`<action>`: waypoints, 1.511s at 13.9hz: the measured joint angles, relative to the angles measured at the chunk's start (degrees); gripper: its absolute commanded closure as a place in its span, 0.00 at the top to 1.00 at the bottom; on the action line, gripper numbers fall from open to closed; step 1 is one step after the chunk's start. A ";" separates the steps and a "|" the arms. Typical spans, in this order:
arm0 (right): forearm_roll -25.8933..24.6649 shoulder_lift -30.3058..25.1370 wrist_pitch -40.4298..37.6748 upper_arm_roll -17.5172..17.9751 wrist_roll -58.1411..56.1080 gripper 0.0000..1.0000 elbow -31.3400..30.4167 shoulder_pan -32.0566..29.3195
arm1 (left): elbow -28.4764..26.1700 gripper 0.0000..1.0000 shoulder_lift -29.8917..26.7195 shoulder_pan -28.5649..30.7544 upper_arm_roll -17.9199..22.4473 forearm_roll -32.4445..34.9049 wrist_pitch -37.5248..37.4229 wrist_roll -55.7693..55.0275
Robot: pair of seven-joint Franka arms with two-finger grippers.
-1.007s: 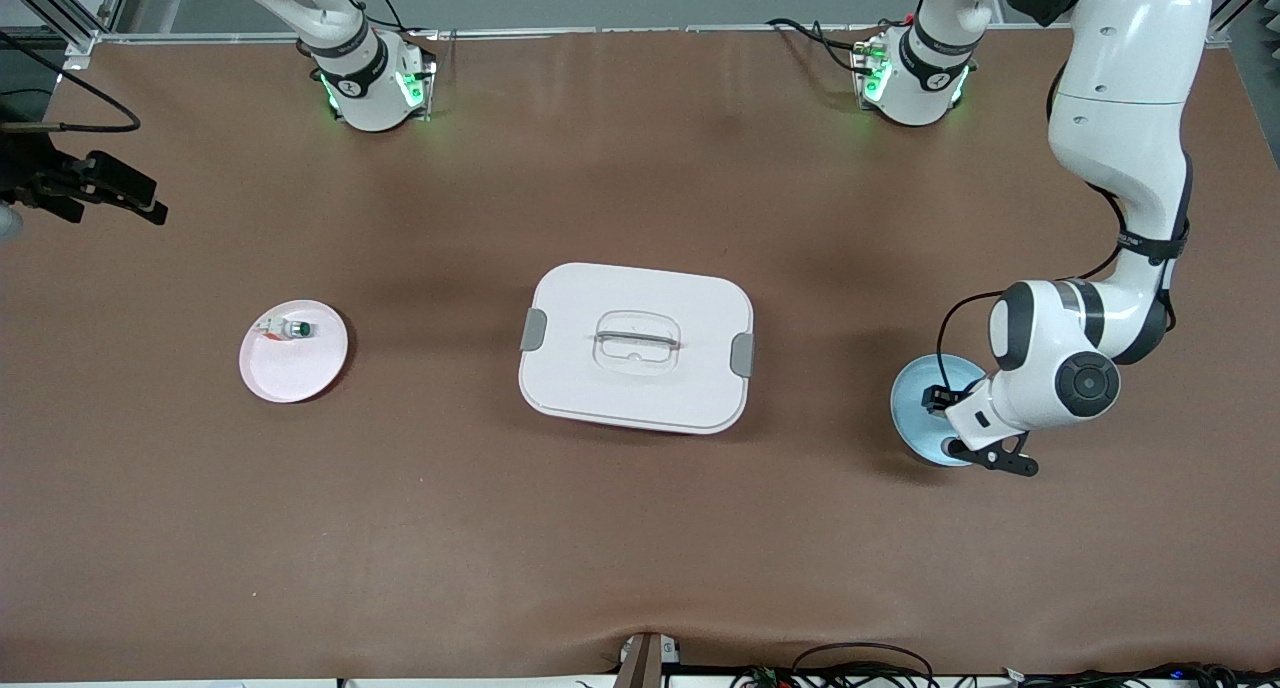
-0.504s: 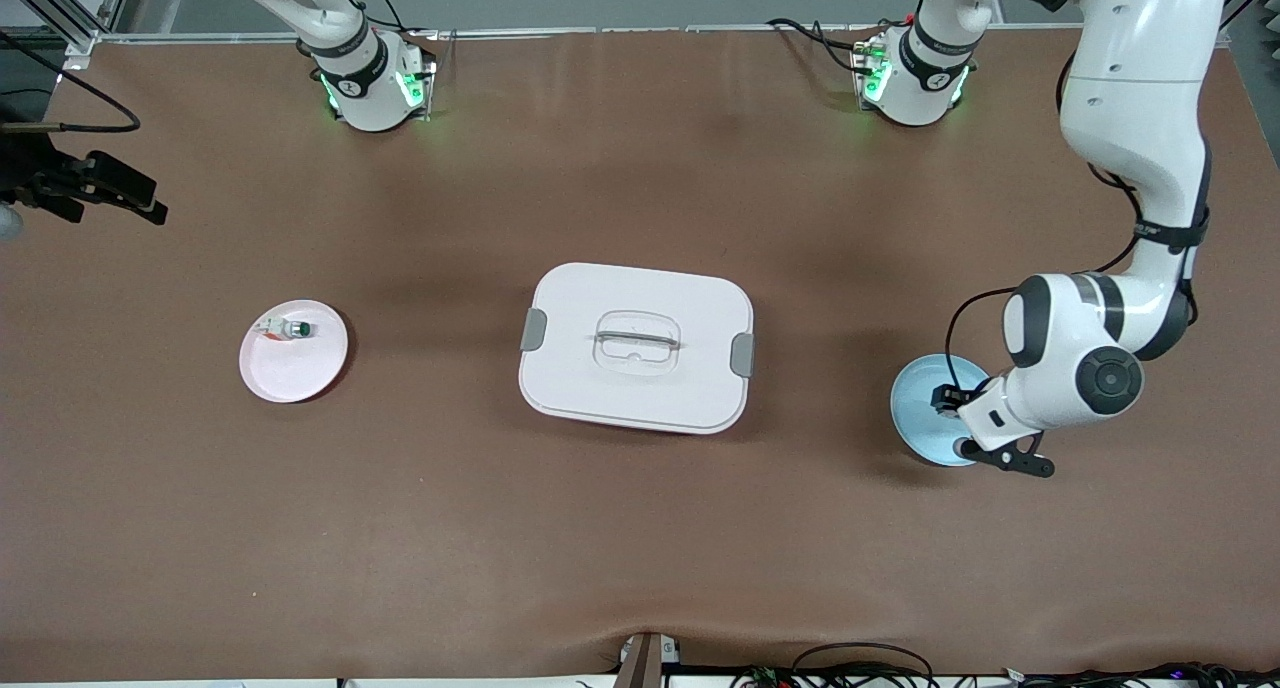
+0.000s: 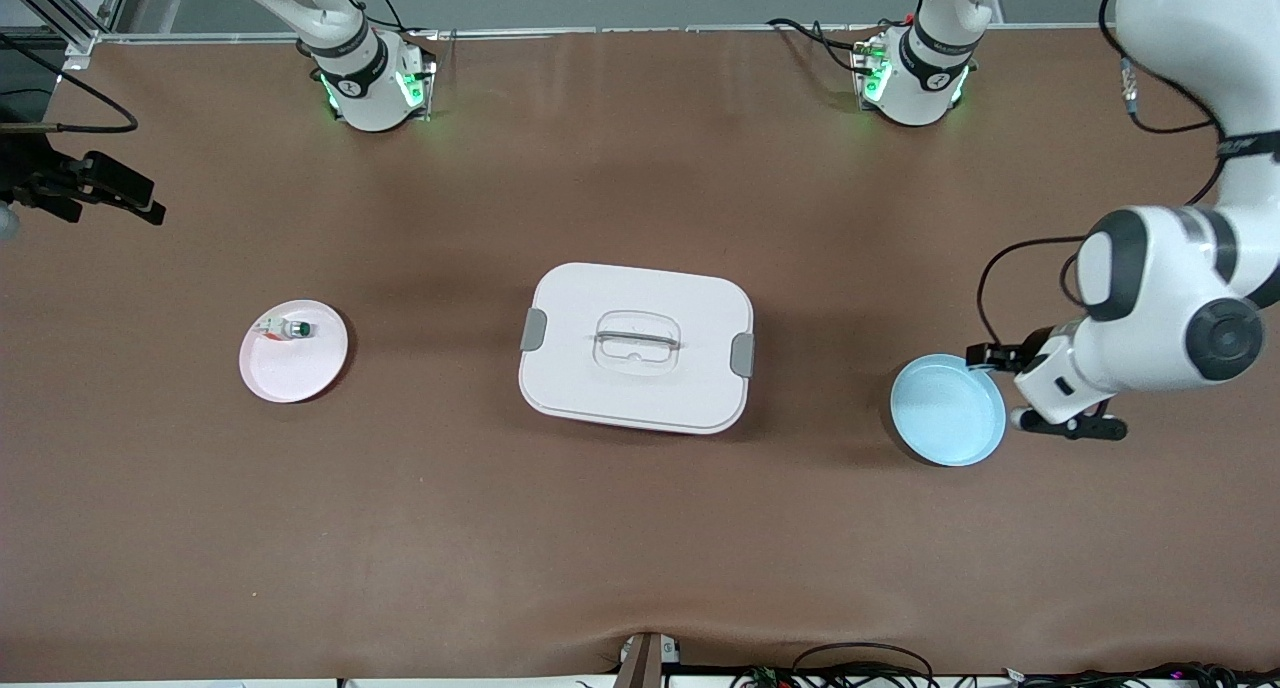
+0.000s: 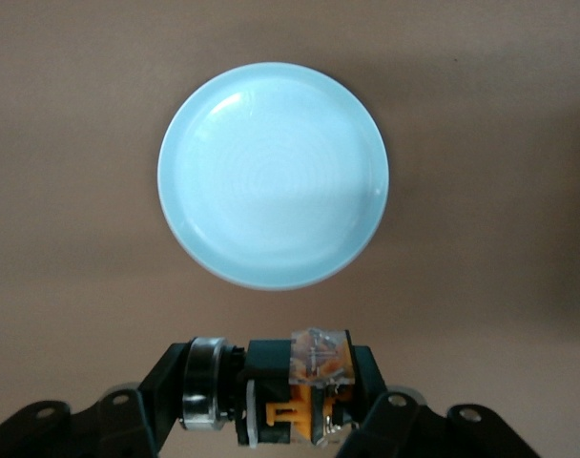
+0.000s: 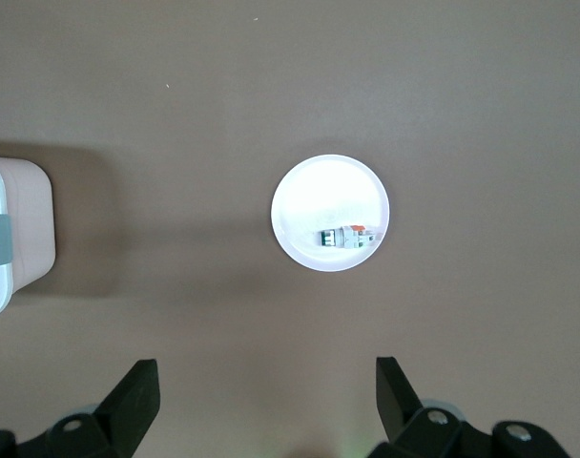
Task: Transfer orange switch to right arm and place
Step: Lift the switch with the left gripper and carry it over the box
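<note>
Left wrist view: blue plate (image 4: 271,172) bare; left hand (image 4: 300,405) clamps orange switch (image 4: 304,386).

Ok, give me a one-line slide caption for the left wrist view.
Left gripper shut on the orange switch, held in the air with the empty light-blue plate on the brown table below.

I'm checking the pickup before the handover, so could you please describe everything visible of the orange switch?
The orange switch is a small blocky part: black body, orange lower section, a clear cap on top and a silver ring at one end. It lies sideways, clamped between the fingers of the left gripper, up in the air beside the empty blue plate, touching nothing else. The front view hides it.
</note>
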 measured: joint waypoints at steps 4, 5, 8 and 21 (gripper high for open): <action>0.00 0.00 0.09 0.00 0.00 1.00 0.00 0.00 | 5.24 0.39 -6.67 0.05 0.22 -6.21 -11.46 -6.84; 0.00 0.00 0.10 0.00 0.00 1.00 0.00 0.00 | 6.33 0.39 -7.92 0.04 0.21 -7.58 -12.99 -9.48; 0.00 0.00 0.11 0.02 0.00 1.00 0.00 0.00 | 8.18 0.39 -10.39 -0.31 -0.20 -13.50 -14.63 -17.17; 2.36 1.01 0.47 -0.32 0.02 1.00 0.41 -0.63 | 12.64 0.39 -9.93 -1.43 -16.15 -24.49 -2.76 -58.56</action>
